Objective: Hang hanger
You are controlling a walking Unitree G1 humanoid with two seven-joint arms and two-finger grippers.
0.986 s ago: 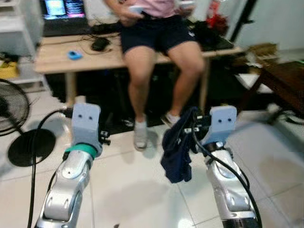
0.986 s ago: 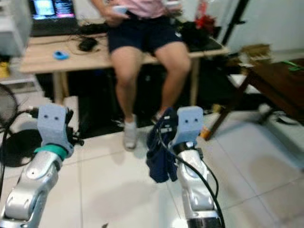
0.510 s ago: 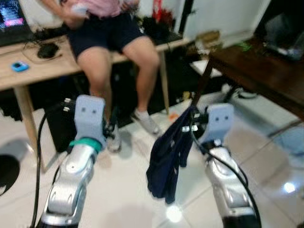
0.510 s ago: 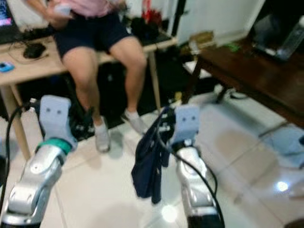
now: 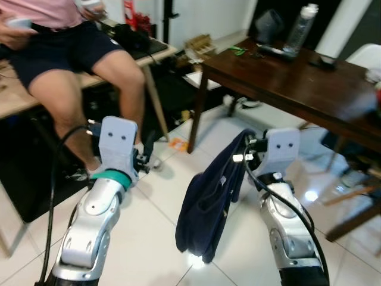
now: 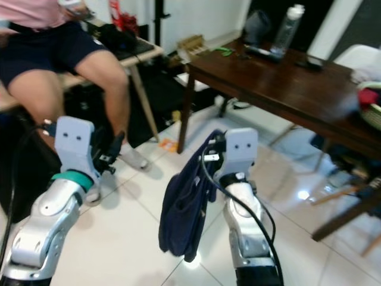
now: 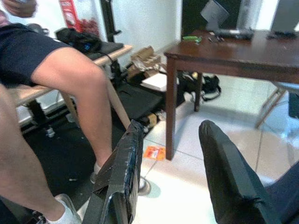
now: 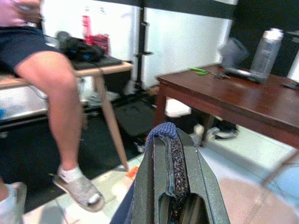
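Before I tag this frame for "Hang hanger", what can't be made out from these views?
- The hanger itself: the dark blue garment draped from the right gripper covers whatever is under it in both eye views.
- What the right gripper's fingers clamp besides cloth: the right wrist view is too close.
- A rail to hang on: none can be picked out.
- The left gripper is open; both its fingertips are in view.

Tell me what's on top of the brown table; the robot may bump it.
On the table: a clear bottle, a dark bag, small green bits. Its far end is out of frame.
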